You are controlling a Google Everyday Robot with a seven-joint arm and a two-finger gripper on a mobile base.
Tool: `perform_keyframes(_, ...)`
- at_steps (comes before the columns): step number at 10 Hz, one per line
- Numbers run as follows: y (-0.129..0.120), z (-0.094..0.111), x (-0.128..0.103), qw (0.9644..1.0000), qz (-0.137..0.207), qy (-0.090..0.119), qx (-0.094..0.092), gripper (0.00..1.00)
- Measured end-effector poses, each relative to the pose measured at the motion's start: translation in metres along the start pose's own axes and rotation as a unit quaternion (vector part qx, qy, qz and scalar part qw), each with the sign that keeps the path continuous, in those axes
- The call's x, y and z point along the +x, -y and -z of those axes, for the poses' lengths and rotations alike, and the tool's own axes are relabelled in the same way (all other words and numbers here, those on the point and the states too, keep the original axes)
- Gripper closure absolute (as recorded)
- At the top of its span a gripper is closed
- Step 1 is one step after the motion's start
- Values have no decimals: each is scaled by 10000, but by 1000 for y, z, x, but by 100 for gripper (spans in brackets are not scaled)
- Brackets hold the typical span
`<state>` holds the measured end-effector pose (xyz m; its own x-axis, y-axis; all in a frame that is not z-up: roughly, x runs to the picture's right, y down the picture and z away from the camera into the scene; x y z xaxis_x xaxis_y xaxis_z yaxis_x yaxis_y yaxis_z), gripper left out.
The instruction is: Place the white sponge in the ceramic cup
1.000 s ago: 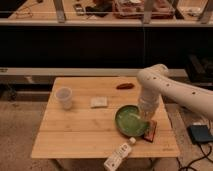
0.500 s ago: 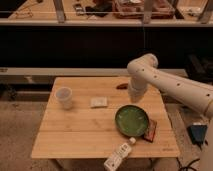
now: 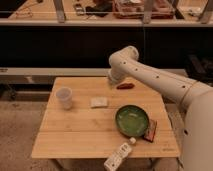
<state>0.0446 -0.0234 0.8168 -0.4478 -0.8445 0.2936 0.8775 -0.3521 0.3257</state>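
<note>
The white sponge (image 3: pixel 99 102) lies flat near the middle of the wooden table (image 3: pixel 75 135). The ceramic cup (image 3: pixel 64 97) stands upright to the sponge's left, near the table's left side. My white arm reaches in from the right. The gripper (image 3: pixel 115 78) hangs at the arm's end over the far edge of the table. It is behind and to the right of the sponge, well apart from both sponge and cup. I see nothing in it.
A green bowl (image 3: pixel 132 120) sits right of centre. A dark packet (image 3: pixel 150 130) lies by the bowl's right side. A long white bottle (image 3: pixel 119 156) lies at the front edge. A small red object (image 3: pixel 125 86) lies at the back. Dark shelving stands behind the table.
My arm has swung from over the green bowl at the right, left and back to the table's far edge. The sponge, cup and bowl have not moved.
</note>
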Motion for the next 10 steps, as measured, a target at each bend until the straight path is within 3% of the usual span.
perform_keyframes(1, -6, 0, -2, 10000, -10, 1, -56, 94)
perform_keyframes(3, 0, 0, -1, 10000, 24, 3, -10, 94)
perform_keyframes(5, 1, -1, 2, 9997, 217, -120, 77, 99)
perform_keyframes(6, 10, -4, 7, 9983, 467, -255, 221, 95)
perform_keyframes(8, 34, -17, 13, 9916, 1067, -418, 595, 75)
perform_keyframes(10, 50, -37, 6, 9844, 1524, -284, 827, 57)
